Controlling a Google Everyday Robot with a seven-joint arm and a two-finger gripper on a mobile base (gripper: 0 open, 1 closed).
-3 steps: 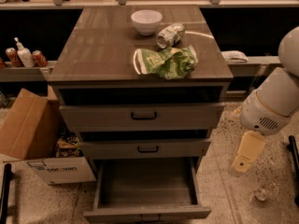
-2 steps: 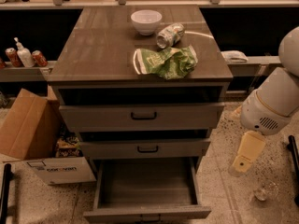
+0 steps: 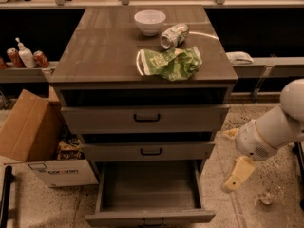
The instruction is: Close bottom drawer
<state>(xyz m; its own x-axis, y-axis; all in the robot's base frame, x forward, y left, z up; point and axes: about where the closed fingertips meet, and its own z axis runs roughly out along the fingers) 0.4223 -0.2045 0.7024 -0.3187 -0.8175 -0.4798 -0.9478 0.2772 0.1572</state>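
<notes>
The bottom drawer of the grey cabinet is pulled far out, and its grey box interior is empty. Its front panel runs along the lower edge of the view, with the small black handle just showing. The mid-sized drawer and the tall top drawer above it stand slightly out. My gripper hangs from the white arm to the right of the cabinet, beside the open drawer's right side and apart from it.
On the cabinet top lie a white bowl, a tipped can and a green chip bag. An open cardboard box stands on the floor at the left. Bottles and cans sit on a shelf at the far left.
</notes>
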